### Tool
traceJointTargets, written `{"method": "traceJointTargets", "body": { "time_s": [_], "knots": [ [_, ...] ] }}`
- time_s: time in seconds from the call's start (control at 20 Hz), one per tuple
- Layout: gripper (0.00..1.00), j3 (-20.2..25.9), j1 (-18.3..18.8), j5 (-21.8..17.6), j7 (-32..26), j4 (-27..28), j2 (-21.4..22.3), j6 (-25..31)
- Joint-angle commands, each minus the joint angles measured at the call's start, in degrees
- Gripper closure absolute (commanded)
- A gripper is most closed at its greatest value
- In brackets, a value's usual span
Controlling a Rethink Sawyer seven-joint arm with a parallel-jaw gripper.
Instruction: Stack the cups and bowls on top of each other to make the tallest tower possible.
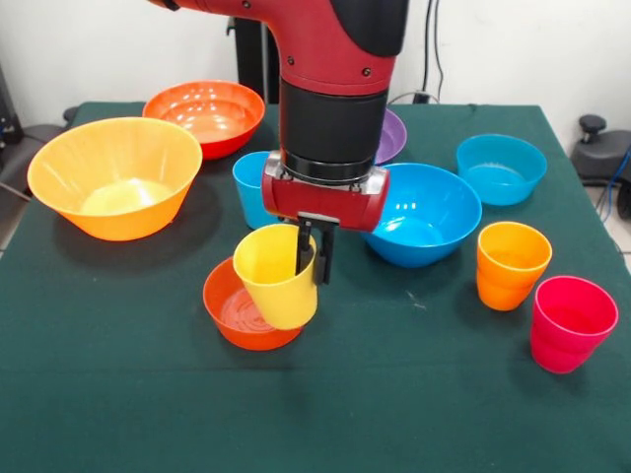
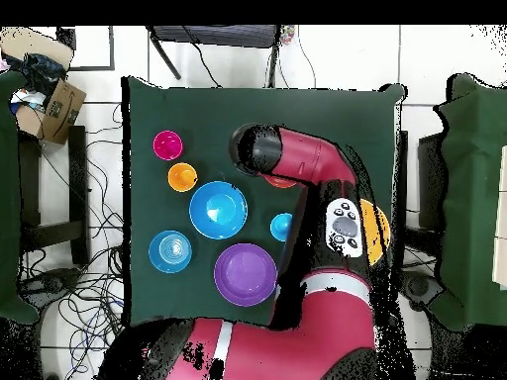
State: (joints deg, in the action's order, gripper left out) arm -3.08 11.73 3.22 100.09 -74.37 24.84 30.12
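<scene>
My gripper (image 1: 314, 264) is shut on the rim of the yellow cup (image 1: 276, 278), one finger inside and one outside. The cup hangs slightly tilted, its base over the small red-orange bowl (image 1: 237, 317); I cannot tell whether they touch. The blue cup (image 1: 250, 189) stands just behind, partly hidden by the wrist. The orange cup (image 1: 511, 264) and pinkish red cup (image 1: 572, 323) stand apart at the right. In the overhead view the arm (image 2: 297, 163) hides the gripper and yellow cup. No tower stands.
The large light orange bowl (image 1: 113, 177) and medium red-orange bowl (image 1: 205, 116) sit at the left and back left. The large blue bowl (image 1: 424, 212), purple bowl (image 1: 391, 136) and teal bowl (image 1: 501, 168) sit right of the arm. Cables and a cardboard box (image 2: 54, 109) lie off the table.
</scene>
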Motion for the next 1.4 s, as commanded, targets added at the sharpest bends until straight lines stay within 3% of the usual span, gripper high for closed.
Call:
{"method": "traceJointTargets", "body": {
  "time_s": [0.05,0.8,1.4],
  "knots": [
    [1.0,4.6,2.7,-0.8,2.5,-0.2,-1.9,2.4],
    [1.0,6.2,5.6,-2.7,2.4,-7.6,-2.0,-3.8],
    [1.0,6.6,5.4,-2.3,3.0,-9.7,-1.5,-4.8]
  ]
}}
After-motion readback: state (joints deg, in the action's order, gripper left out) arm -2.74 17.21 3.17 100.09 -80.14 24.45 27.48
